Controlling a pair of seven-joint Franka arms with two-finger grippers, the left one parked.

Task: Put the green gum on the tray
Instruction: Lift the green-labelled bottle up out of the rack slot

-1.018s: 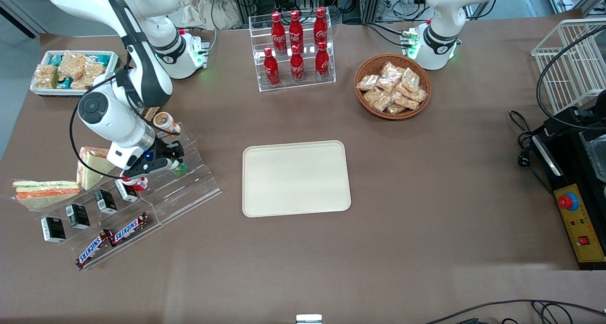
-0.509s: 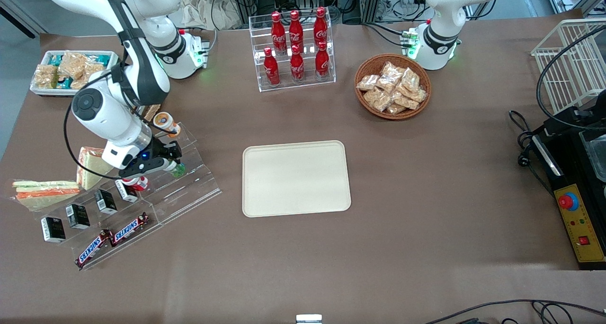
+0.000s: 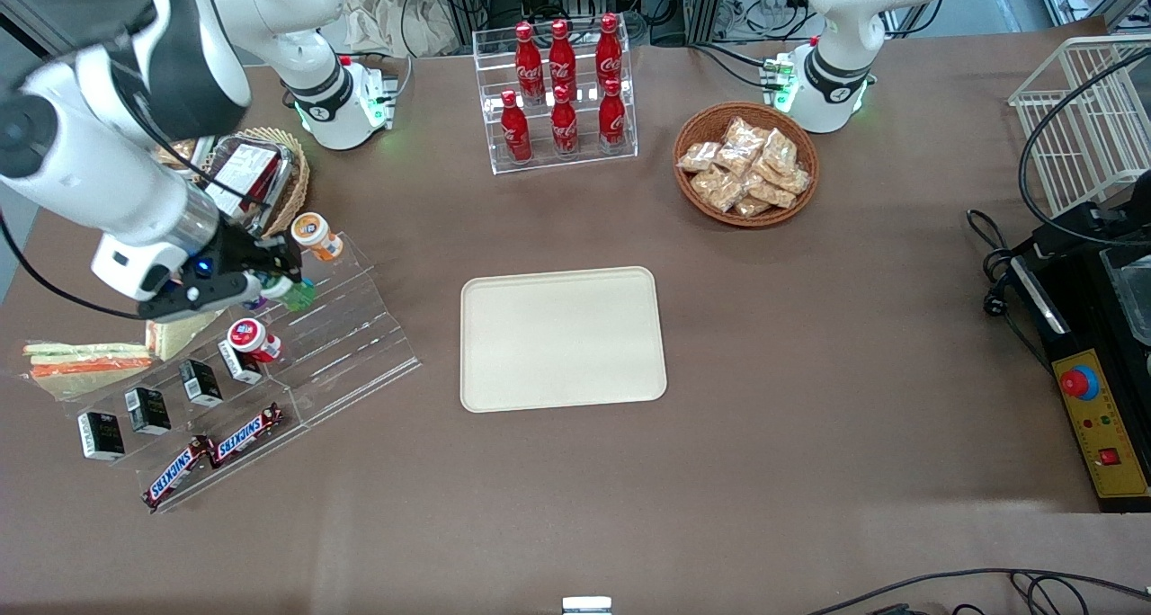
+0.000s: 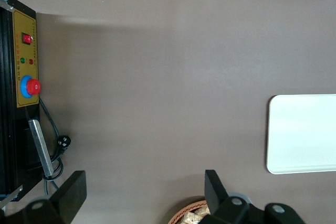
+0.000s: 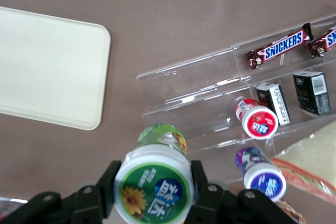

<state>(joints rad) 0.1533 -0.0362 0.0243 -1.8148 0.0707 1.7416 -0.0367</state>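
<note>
My right gripper (image 3: 277, 284) is shut on the green gum (image 3: 293, 294), a small green bottle with a white lid, and holds it lifted above the clear acrylic step shelf (image 3: 342, 345). In the right wrist view the gum (image 5: 155, 184) sits between the two black fingers (image 5: 110, 184), lid and green label toward the camera. The cream-beige tray (image 3: 562, 338) lies flat in the middle of the table, apart from the gripper, toward the parked arm's end; it also shows in the right wrist view (image 5: 47, 66) and the left wrist view (image 4: 304, 132).
On the shelf are an orange-bodied bottle (image 3: 315, 235), a red bottle (image 3: 252, 338), a purple bottle (image 5: 260, 174), small black boxes (image 3: 148, 408) and Snickers bars (image 3: 216, 453). Sandwiches (image 3: 85, 363) lie beside it. A cola rack (image 3: 562, 93) and snack basket (image 3: 746, 165) stand farther back.
The gripper has risen off the shelf with the green gum in it and shifted toward the working arm's end. The arm now uncovers a basket that it hid before.
</note>
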